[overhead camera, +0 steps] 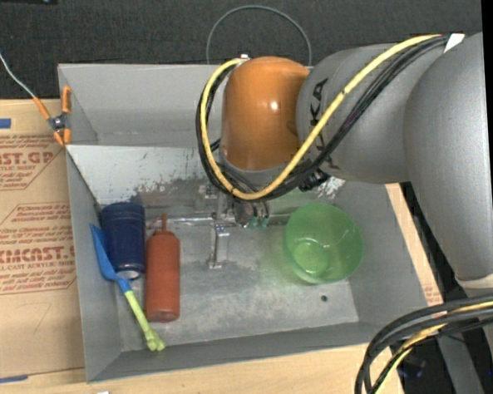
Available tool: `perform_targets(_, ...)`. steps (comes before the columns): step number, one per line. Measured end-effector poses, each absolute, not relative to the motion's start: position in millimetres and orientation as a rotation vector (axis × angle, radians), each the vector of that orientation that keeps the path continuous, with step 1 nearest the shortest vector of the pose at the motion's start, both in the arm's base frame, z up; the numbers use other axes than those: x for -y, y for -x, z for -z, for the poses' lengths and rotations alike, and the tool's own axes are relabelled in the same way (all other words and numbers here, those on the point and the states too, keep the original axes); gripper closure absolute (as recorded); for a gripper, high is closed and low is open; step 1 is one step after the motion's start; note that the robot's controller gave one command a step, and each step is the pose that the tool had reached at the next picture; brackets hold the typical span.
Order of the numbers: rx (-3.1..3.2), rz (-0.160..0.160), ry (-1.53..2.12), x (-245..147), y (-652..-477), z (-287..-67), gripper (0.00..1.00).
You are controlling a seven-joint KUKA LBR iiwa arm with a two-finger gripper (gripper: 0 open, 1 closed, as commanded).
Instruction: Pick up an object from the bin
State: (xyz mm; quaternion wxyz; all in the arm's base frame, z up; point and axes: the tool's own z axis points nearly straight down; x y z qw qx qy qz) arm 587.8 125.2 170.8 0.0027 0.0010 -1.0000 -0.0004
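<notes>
In the camera view your tool [222, 239] hangs low over the bare bin floor [261, 295], between the red squeeze bottle [162, 276] lying to the left and the green translucent bowl [322, 244] to the right. You cannot tell how far open it is, and nothing shows in it. The bottle looks light, soft-walled and slick, so grip it across its narrow body. For the bowl, pinch the thin rim.
</notes>
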Motion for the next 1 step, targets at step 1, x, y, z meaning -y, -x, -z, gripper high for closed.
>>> perform_targets(1,3.143,0.003,0.0,-124.4,-589.2,-175.8,0.0)
